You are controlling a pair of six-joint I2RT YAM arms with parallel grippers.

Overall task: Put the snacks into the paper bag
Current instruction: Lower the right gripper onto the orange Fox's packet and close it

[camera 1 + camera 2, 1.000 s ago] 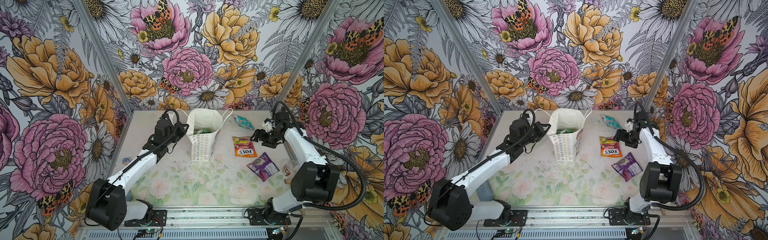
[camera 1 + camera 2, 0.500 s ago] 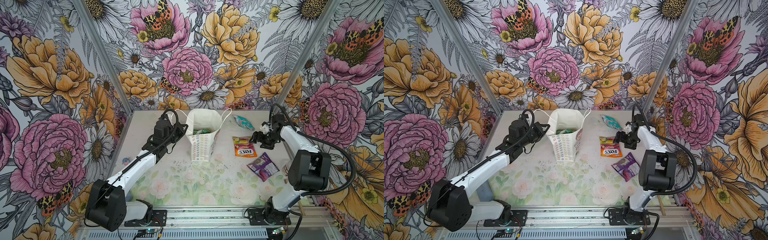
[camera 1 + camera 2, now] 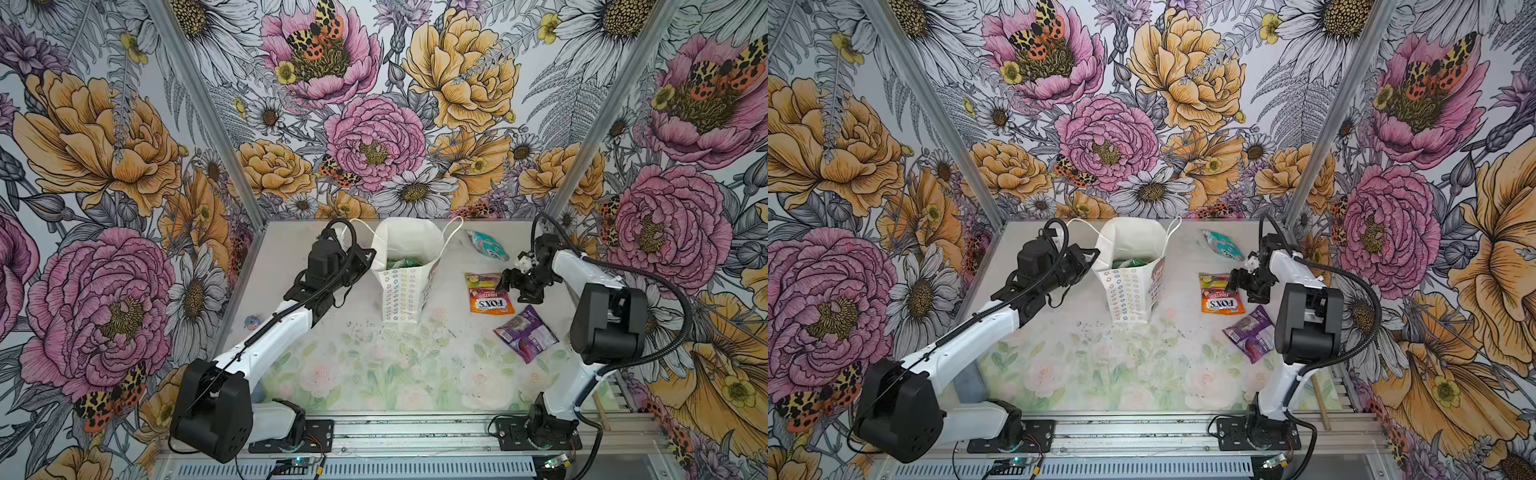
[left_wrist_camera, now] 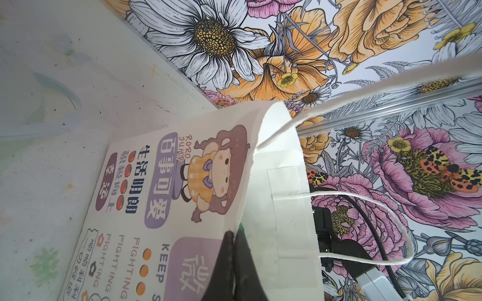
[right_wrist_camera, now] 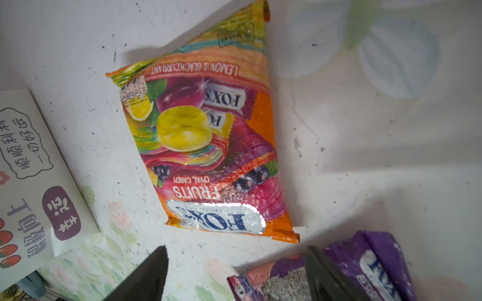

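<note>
Paper bag stands upright, mouth open, at upper centre of the tabletop in both top views, with its flower-outline face toward the camera. A green packet shows inside the mouth. Left gripper sits at the bag's left rim. In the left wrist view its two black fingers are pressed together over the paper edge, pinching the rim between the cartoon-printed side panel and the white interior. Three packets lie flat on the table, right of the bag:

- the teal packet is farthest back;
- the orange FOX'S packet is in the middle;
- the purple packet is lowest in frame, near the orange one but apart from it.

Right gripper is at the orange packet's right edge, jaws spread wide with nothing between them. Whether it touches the table cannot be determined. In the right wrist view the orange packet lies ahead of the fingertips, and the purple packet is just beside one finger.
</note>
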